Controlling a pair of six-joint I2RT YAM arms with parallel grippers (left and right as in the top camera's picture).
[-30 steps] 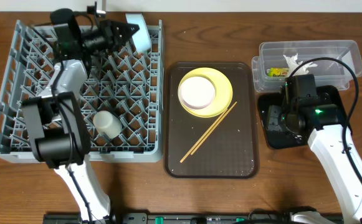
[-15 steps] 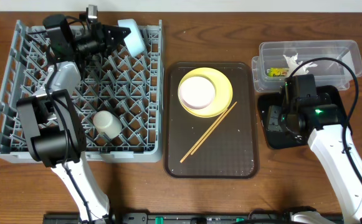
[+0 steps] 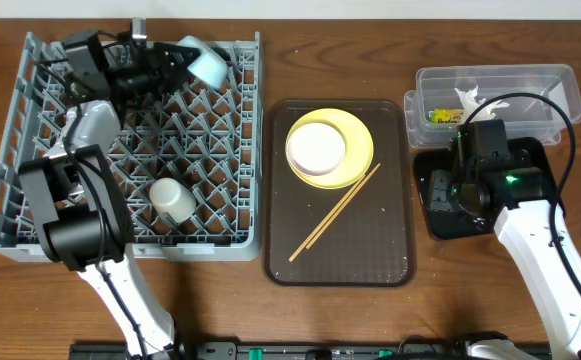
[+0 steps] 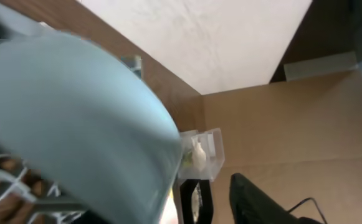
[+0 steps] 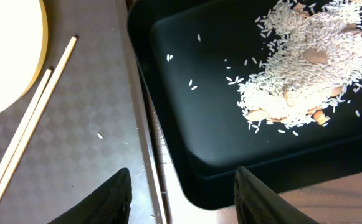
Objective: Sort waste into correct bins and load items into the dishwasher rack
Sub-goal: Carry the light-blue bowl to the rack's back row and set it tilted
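The light blue bowl lies on its side at the back edge of the dishwasher rack. My left gripper is at the bowl's rim, open; in the left wrist view the bowl fills the left side and one dark finger stands apart from it. A small white cup lies in the rack. On the yellow plate sits the white bowl, with chopsticks beside it. My right gripper hangs open over the black tray's rim, near the food scraps.
Plate, bowl and chopsticks rest on a dark brown serving tray between rack and bins. The clear tub at the back right holds white tissue and a green-and-yellow wrapper. The black tray lies under my right arm.
My left arm swung left along the rack's back edge, the blue bowl came down onto the rack, and the left jaws opened off it. The right arm stayed still.
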